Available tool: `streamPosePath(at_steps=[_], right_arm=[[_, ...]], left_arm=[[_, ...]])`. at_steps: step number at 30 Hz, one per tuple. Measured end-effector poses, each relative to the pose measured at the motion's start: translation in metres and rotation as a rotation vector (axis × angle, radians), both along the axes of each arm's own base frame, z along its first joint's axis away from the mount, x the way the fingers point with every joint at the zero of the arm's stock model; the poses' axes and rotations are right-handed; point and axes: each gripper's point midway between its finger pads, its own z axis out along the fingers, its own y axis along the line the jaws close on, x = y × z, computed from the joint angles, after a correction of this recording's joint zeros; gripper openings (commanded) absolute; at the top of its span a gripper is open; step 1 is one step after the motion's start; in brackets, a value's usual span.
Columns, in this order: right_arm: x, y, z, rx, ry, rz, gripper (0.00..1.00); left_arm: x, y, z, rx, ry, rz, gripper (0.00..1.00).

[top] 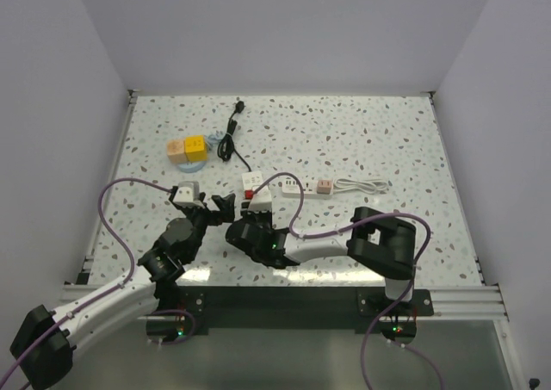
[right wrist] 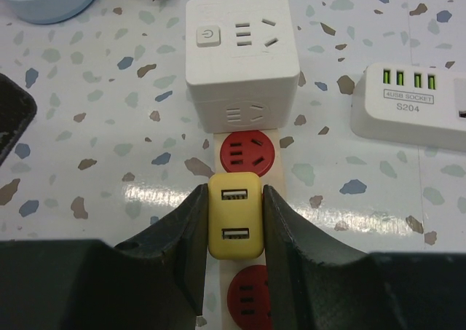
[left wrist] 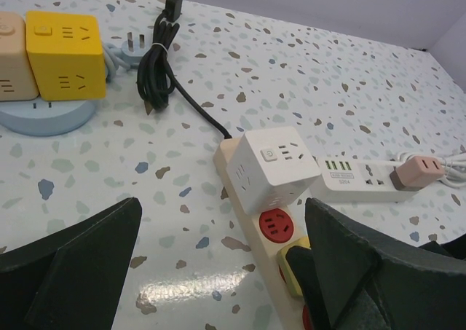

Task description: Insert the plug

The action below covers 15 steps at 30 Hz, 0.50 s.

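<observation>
A small yellow plug with two USB ports point(right wrist: 234, 215) is held between the fingers of my right gripper point(right wrist: 234, 224), which is shut on it. The plug sits over the cream power strip point(right wrist: 287, 171), between one red socket point(right wrist: 246, 152) and another point(right wrist: 247, 295). How deep it sits I cannot tell. A white cube adapter point(right wrist: 240, 49) occupies the strip's far end. My left gripper point(left wrist: 226, 272) is open and empty, raised just left of the strip, with the yellow plug point(left wrist: 290, 268) by its right finger. In the top view only my right gripper is at the strip point(top: 256, 194).
A white USB strip point(left wrist: 357, 178) with a pink plug point(left wrist: 419, 171) and a white cable point(top: 362, 183) lies to the right. A yellow cube point(left wrist: 64, 46) and a beige cube point(left wrist: 13, 57) stand on a blue round base point(left wrist: 47, 115) at the far left. A coiled black cable point(left wrist: 156, 60) lies behind.
</observation>
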Motion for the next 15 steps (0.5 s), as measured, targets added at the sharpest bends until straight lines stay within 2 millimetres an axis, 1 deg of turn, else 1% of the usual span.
streamPosePath(at_steps=[15], right_arm=[[-0.0053, -0.0014, -0.0081, 0.043, -0.039, -0.049, 0.0]], left_arm=[[-0.0007, 0.0005, 0.0034, -0.009, -0.009, 0.0, 1.0]])
